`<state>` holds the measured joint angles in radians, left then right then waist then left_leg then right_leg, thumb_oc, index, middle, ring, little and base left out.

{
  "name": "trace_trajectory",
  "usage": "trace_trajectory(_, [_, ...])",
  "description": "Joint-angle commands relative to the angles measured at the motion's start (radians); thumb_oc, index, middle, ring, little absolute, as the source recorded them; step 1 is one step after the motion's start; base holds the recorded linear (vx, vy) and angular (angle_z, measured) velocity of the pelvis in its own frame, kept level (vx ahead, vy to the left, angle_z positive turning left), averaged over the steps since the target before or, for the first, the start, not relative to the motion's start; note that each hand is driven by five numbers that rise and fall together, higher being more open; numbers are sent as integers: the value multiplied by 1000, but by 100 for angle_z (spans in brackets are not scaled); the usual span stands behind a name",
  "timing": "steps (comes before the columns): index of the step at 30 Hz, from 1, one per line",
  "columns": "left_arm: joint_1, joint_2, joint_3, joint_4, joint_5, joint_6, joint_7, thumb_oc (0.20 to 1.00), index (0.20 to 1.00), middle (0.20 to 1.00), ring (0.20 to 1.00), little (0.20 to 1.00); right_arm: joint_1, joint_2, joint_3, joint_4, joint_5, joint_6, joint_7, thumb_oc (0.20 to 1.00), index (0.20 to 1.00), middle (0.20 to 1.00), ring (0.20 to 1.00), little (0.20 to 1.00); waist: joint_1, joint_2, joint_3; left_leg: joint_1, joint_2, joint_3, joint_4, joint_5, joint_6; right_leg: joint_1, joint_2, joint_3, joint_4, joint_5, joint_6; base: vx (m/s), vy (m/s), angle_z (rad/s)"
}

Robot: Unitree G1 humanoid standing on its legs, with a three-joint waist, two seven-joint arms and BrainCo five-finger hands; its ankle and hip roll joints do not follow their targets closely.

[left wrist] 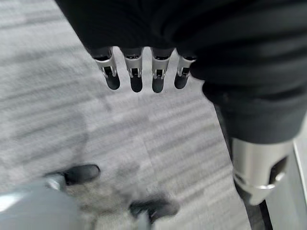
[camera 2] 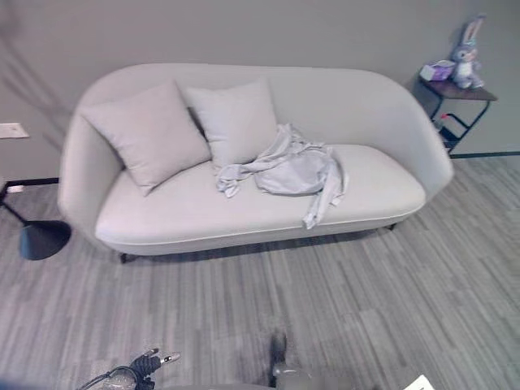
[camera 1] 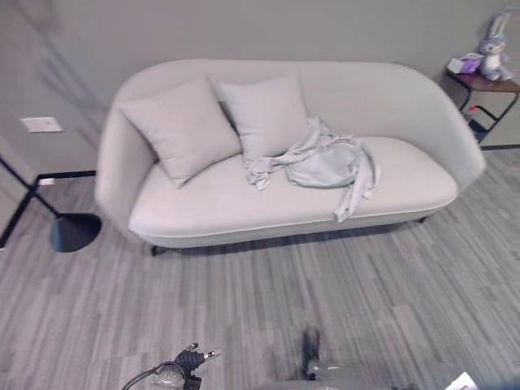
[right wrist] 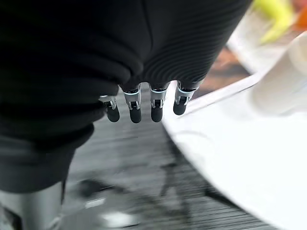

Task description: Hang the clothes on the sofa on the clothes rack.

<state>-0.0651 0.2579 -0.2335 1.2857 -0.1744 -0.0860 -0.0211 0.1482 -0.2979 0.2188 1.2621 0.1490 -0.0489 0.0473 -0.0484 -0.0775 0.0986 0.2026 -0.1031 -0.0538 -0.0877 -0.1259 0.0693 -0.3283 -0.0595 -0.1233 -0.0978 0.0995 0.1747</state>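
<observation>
A light grey garment (camera 1: 325,162) lies crumpled on the seat of the pale sofa (camera 1: 203,207), right of the middle, with one sleeve hanging over the front edge. The sofa stands across a stretch of floor from me. My left hand (left wrist: 134,72) hangs over the grey plank floor with its fingers straight and nothing in it. My right hand (right wrist: 134,105) also hangs with straight fingers and holds nothing, beside a white rounded surface (right wrist: 240,158).
Two grey cushions (camera 1: 180,127) (camera 1: 264,114) lean on the sofa's backrest, left of the garment. A black round base (camera 1: 75,231) with thin black poles stands on the floor at the sofa's left end. A small side table (camera 1: 479,81) with a plush rabbit (camera 1: 494,49) stands at the far right.
</observation>
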Motion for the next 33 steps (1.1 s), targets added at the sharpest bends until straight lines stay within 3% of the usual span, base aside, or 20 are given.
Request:
trace_trajectory(1, [-11,1,-19,-20,42,-34,3,1000,1000,1000,1000,1000,-41,-36,12,21,-1,-12,-8,1000,1000,1000,1000,1000,5,25,18,0,54,83,0,6,-96,134,-25,-2,11,62,17,428,-419,54])
trace_trajectory(3, [-16,-17,-31,-21,41,-37,4,1000,1000,1000,1000,1000,-38,-48,15,22,6,-18,-9,1000,1000,1000,1000,1000,-7,34,-12,30,98,73,0,-10,-116,170,3,25,16,67,-12,426,-512,87])
trace_trajectory(5, [-14,-25,-43,-24,34,-39,1,1000,1000,1000,1000,1000,-39,-61,18,11,18,-27,-7,1000,1000,1000,1000,1000,-15,50,-24,43,137,73,0,14,-135,187,31,37,34,40,-38,326,-513,50])
trace_trajectory(7, [-20,-26,-47,-38,13,-40,8,1000,1000,1000,1000,1000,-40,-77,19,-10,30,-36,-9,1000,1000,1000,1000,1000,-23,65,-33,13,208,75,131,117,-183,235,74,56,60,-34,-84,321,-589,-3])
trace_trajectory(8, [-24,-27,-55,-57,6,-38,7,1000,1000,1000,1000,1000,-34,-84,14,-6,29,-36,-12,1000,1000,1000,1000,1000,-19,60,-25,-44,211,70,253,177,-187,276,79,58,57,-58,-102,168,-320,-18])
trace_trajectory(9, [-24,-26,-55,-57,6,-37,7,1000,1000,1000,1000,1000,-34,-84,14,-6,29,-36,-12,1000,1000,1000,1000,1000,-20,60,-25,-46,211,68,257,176,-187,276,78,57,57,-58,-102,124,-245,-29])
trace_trajectory(11, [-30,-24,-62,-82,-9,-31,6,1000,1000,1000,1000,1000,-32,-96,9,-13,28,-31,-15,1000,1000,1000,1000,1000,-10,30,6,-164,205,63,500,255,-170,318,67,69,64,-81,-129,150,-276,-23])
trace_trajectory(12, [-35,-23,-64,-91,-17,-30,7,1000,1000,1000,1000,1000,-35,-106,10,-12,23,-26,-19,1000,1000,1000,1000,1000,5,16,17,-235,192,94,522,224,-147,346,50,69,65,-94,-134,143,-218,5])
trace_trajectory(14, [-35,-23,-64,-91,-17,-30,7,1000,1000,1000,1000,1000,-34,-106,9,-12,23,-26,-19,1000,1000,1000,1000,1000,5,18,18,-235,195,94,528,219,-147,348,52,69,65,-95,-134,98,-47,3])
trace_trajectory(15, [-33,-26,-60,-95,-27,-33,4,1000,1000,1000,1000,1000,-32,-112,4,-11,27,-26,-20,1000,1000,1000,1000,1000,24,15,20,-282,147,116,433,145,-128,374,42,76,57,-99,-125,151,-17,-22])
trace_trajectory(16, [-28,-27,-60,-94,-29,-34,1,1000,1000,1000,1000,1000,-34,-115,0,-10,29,-28,-20,1000,1000,1000,1000,1000,31,18,18,-295,117,114,374,126,-123,377,45,79,52,-99,-120,155,-14,-28])
trace_trajectory(17, [-28,-28,-60,-94,-29,-34,1,1000,1000,1000,1000,1000,-34,-115,0,-10,29,-28,-20,1000,1000,1000,1000,1000,31,17,20,-290,116,114,373,125,-122,381,44,79,51,-100,-120,127,32,-6])
trace_trajectory(18, [-15,-28,-57,-87,-27,-35,-3,1000,1000,1000,1000,1000,-39,-120,-2,-12,32,-32,-23,1000,1000,1000,1000,1000,49,34,21,-309,77,112,208,151,-121,404,62,84,41,-110,-113,119,30,1])
trace_trajectory(20, [-9,-30,-49,-60,-16,-32,-1,1000,1000,1000,1000,1000,-53,-116,8,-13,23,-32,-25,1000,1000,1000,1000,1000,58,49,16,-297,69,115,109,181,-128,426,82,92,34,-127,-111,132,45,-16])
trace_trajectory(27, [10,-21,-22,-15,1,-33,-7,1000,1000,1000,1000,1000,-49,-89,24,-20,3,-32,-21,1000,1000,1000,1000,1000,62,53,-36,-192,58,102,0,183,-115,437,77,91,41,-142,-102,112,69,-29])
trace_trajectory(33, [20,-5,7,-5,15,-32,-8,1000,1000,1000,1000,1000,-65,-62,36,-14,-22,-27,-13,1000,1000,1000,1000,1000,86,40,-57,-157,56,150,0,138,-90,421,23,95,104,-145,-60,72,109,-4])
